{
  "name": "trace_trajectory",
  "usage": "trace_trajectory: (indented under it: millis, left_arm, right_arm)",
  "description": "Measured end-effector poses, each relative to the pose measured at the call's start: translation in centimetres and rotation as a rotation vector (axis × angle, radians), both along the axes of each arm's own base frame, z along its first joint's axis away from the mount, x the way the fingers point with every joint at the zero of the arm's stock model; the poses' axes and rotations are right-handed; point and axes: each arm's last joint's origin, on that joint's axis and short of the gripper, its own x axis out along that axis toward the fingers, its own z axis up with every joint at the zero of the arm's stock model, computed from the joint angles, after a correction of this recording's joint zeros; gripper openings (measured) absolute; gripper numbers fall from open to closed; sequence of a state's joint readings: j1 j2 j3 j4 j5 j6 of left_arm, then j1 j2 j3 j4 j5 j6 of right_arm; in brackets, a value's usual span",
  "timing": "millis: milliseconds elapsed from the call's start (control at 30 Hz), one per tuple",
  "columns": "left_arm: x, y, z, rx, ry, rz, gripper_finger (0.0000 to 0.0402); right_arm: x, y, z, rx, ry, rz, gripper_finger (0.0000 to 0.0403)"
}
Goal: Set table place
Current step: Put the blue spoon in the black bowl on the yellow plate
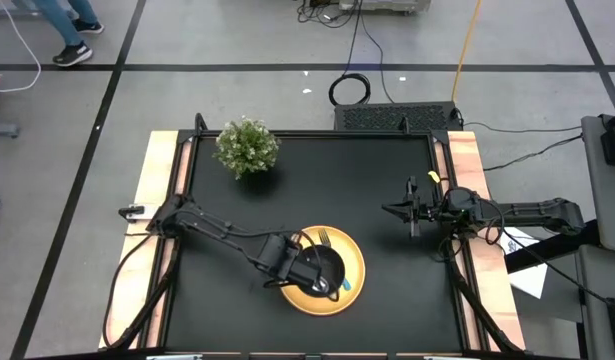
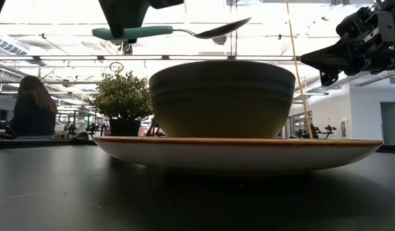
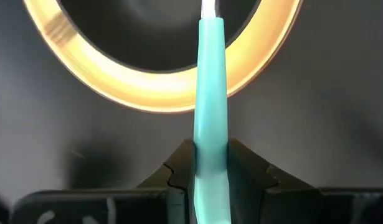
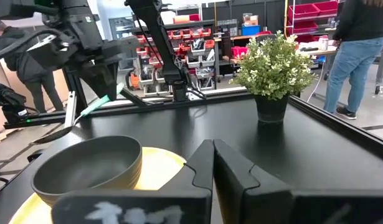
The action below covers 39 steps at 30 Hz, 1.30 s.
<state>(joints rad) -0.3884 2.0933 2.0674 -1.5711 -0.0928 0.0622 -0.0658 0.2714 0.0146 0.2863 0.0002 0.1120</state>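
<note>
Above the bowl (image 2: 222, 98), my left claw (image 3: 210, 180) grips the spoon (image 2: 178, 30) by its teal handle.
Bowl sits on the yellow plate (image 1: 355, 282) on the worktop (image 1: 387, 310); my right claw (image 1: 411, 208) is closed, holding nothing, near the right edge.

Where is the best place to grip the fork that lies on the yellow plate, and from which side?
Probably the fork's teal handle, from straight above: it lies flat on the plate's far rim beside the bowl, so a sideways approach would likely hit the bowl.
</note>
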Motion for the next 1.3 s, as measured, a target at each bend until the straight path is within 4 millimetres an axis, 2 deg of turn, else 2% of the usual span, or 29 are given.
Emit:
trace_trajectory:
  millis: [200, 267, 433, 533, 833, 967, 1300]
  left_arm:
    - [0.0, -0.1, 0.1, 0.165, -0.04, -0.169, 0.0069]
    - [0.1, 0.2, 0.2, 0.237, -0.062, -0.173, 0.0069]
    - [0.7, 1.8, 0.2, 0.25, -0.078, -0.061, 0.0069]
    - [0.8, 2.4, -0.1, 0.314, -0.072, -0.1, 0.0069]
    - [0.1, 2.5, -2.9, 0.481, 0.053, -0.286, 0.0069]
    - [-0.2, 2.5, -3.8, 0.513, 0.093, -0.318, 0.0069]
    - [-0.5, 1.4, -3.6, 0.696, 0.071, -0.44, 0.0069]
  right_arm:
    - [0.0, 0.0, 0.0, 0.0, 0.0, 0.0, 0.0]
    - [0.0, 0.0, 0.0, 0.0, 0.001, 0.0, 0.0]
    - [0.0, 0.0, 0.0, 0.0, 0.0, 0.0, 0.0]
    - [0.0, 0.0, 0.0, 0.0, 0.001, 0.0, 0.0]
    - [0.0, 0.0, 0.0, 0.0, 0.001, 0.0, 0.0]
    - [0.0, 0.0, 0.0, 0.0, 0.001, 0.0, 0.0]
    - [0.0, 0.0, 0.0, -0.003, 0.001, -0.002, 0.0]
